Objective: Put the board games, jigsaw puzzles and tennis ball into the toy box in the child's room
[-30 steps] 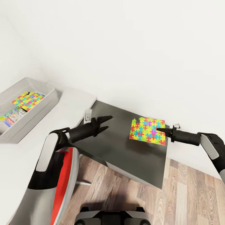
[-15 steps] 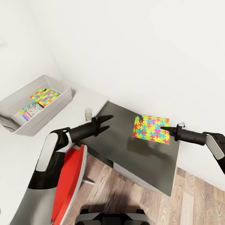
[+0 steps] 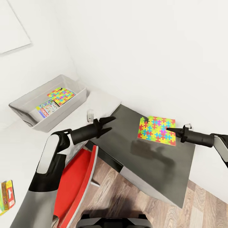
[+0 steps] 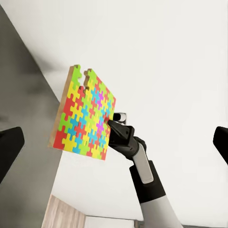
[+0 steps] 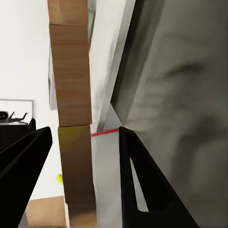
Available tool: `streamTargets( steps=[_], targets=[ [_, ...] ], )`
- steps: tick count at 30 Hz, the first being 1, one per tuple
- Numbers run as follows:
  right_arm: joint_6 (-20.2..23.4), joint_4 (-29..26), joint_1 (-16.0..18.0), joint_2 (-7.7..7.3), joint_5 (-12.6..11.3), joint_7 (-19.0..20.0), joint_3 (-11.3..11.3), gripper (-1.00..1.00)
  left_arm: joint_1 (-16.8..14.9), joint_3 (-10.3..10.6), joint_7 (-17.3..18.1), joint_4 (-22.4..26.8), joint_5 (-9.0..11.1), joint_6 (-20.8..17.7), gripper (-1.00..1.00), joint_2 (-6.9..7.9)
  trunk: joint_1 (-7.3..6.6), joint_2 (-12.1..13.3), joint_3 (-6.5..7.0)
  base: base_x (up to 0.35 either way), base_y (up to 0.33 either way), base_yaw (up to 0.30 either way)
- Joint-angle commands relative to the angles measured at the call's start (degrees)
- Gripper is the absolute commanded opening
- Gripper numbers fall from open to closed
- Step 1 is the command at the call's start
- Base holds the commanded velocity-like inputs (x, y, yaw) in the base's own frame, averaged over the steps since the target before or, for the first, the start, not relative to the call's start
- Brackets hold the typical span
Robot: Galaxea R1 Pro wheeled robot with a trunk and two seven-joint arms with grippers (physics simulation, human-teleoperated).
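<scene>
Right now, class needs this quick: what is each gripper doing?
Left gripper: open, holding nothing.
Right gripper: shut on the edge of the jigsaw puzzle, held above the dark cabinet.

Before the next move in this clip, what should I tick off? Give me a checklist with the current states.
1. Right gripper holds the jigsaw puzzle: ok, pinched at one edge.
2. Puzzle lifted off the dark cabinet: ok, its shadow falls on the top below it.
3. Left gripper free: ok, open and empty.
4. Room in the toy box: ok, a second puzzle and a board game lie flat, with bare floor beside them.
5. Clear way to the box: not ok, the left gripper sits between puzzle and box.
6. Grip firm enough for carrying: cannot tell.
</scene>
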State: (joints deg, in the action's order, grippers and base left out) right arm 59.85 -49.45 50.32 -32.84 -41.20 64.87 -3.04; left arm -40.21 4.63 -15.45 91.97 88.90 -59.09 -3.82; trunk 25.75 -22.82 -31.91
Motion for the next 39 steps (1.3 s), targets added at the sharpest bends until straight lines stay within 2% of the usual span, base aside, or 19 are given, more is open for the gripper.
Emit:
streamTargets(
  steps=[1,4,11,19,26,33,39],
  targets=[
    [0.2,0.0,0.0,-0.2,-0.1,0.4,-0.1,-1.0,0.0,-0.1,-0.6,0.0,0.8,-0.1,1.0,0.0,0.04,-0.1,-0.01,0.0,0.0,0.217],
    [0.2,0.0,0.0,-0.39,0.0,1.3,-0.1,-1.0,0.0,-0.2,-0.6,0.0,1.4,-0.2,1.0,0.23,0.04,-0.1,0.18,0.0,0.0,0.217],
    [0.2,0.0,-0.3,-0.67,0.2,4.6,-0.1,-1.0,0.1,-0.4,-0.6,0.0,3.8,-0.1,1.0,1.82,0.04,-0.1,0.64,0.0,0.0,0.218],
    [0.2,-0.1,-1.0,-0.93,0.2,5.9,0.0,-1.0,0.2,-0.4,-0.7,0.1,4.6,0.0,1.0,2.5,0.04,-0.1,1.16,0.0,0.0,0.221],
    [0.2,-0.2,-1.2,-1.04,0.2,6.2,0.0,-1.0,1.5,-0.3,-0.9,0.1,4.2,0.3,1.0,2.7,0.04,-0.1,1.62,-0.003,-0.006,0.223],
    [0.2,-0.3,-1.3,-1.09,0.2,6.3,0.1,-1.0,2.0,-0.1,-1.0,0.1,1.0,0.4,1.0,2.58,0.04,-0.1,1.88,-0.065,-0.142,0.128],
    [0.2,-0.4,-1.4,-1.08,0.2,6.3,0.1,-1.0,2.0,0.0,-1.0,0.0,0.1,0.4,1.0,2.53,0.04,-0.1,1.94,-0.029,-0.065,0.031]
  ],
)
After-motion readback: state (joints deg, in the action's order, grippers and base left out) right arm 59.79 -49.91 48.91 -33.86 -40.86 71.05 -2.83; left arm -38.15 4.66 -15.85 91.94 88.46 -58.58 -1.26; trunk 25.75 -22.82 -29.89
